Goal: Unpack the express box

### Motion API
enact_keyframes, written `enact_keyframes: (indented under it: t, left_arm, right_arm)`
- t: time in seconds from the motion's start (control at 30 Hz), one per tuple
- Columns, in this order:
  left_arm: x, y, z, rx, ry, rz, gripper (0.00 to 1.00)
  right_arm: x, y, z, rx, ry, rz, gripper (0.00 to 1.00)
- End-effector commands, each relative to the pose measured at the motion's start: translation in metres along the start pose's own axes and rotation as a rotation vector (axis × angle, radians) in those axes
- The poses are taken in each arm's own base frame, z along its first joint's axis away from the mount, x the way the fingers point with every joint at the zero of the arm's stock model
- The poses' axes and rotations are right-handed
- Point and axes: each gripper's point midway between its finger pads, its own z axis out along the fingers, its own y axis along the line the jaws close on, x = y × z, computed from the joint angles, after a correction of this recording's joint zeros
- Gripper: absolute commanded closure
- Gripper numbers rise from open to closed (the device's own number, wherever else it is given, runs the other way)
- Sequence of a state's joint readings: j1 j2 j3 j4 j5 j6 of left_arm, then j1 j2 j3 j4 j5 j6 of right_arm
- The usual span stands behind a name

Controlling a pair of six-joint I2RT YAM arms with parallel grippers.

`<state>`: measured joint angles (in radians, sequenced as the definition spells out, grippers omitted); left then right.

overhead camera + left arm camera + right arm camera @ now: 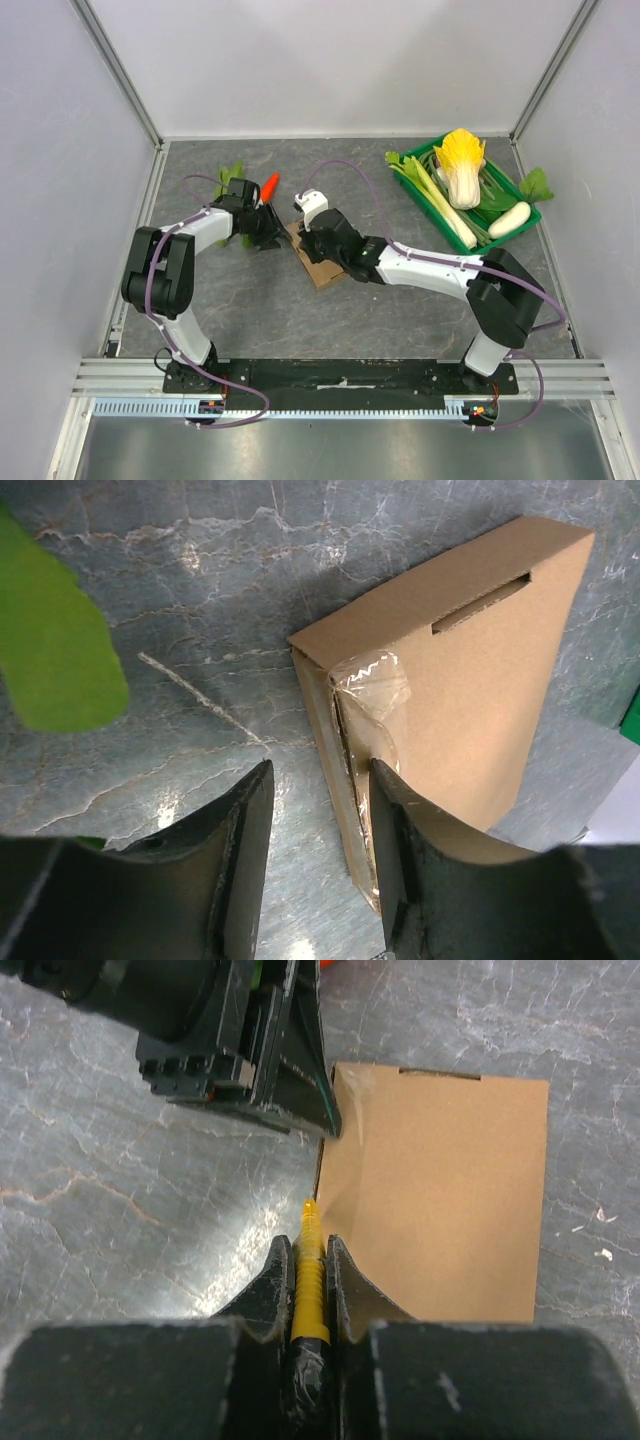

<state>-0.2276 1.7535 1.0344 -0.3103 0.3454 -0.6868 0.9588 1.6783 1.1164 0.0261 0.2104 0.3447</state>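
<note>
Left arm (pixel 200 228) elbow bent, forearm reaching right, jaws parted. Right arm (pixel 430 268) stretched left toward it, wrists nearly meeting, jaws clamped tight on a yellow tool (pixel 310 1280).

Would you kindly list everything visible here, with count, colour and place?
express box: one, brown, table centre
carrot: one, orange, beyond left gripper
leaves: one bunch, green, beside carrot
crate: one, green, far right
cabbage: one, yellow-white, in crate
greens: several, green, in crate
radish: one, white, in crate
tool: one, yellow, in right jaws
left gripper: one, black, jaws open at box edge
right gripper: one, black, jaws shut on tool
</note>
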Motion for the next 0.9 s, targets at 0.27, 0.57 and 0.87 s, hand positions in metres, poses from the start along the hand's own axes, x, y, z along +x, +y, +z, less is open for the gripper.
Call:
enact_keyframes:
  t: [0.27, 0.57, 0.87]
  left_arm:
    - [0.001, 0.007, 0.004, -0.03, 0.033, 0.054, 0.58]
    - [0.003, 0.009, 0.005, -0.034, 0.038, 0.053, 0.57]
    - [0.002, 0.007, 0.005, -0.03, 0.035, 0.055, 0.57]
  right_arm:
    - [-0.04, 0.007, 0.023, 0.039, -0.108, 0.003, 1.0]
    - [-0.034, 0.004, 0.031, 0.06, -0.09, -0.018, 1.0]
    - [-0.026, 0.005, 0.039, 0.055, -0.064, -0.024, 1.0]
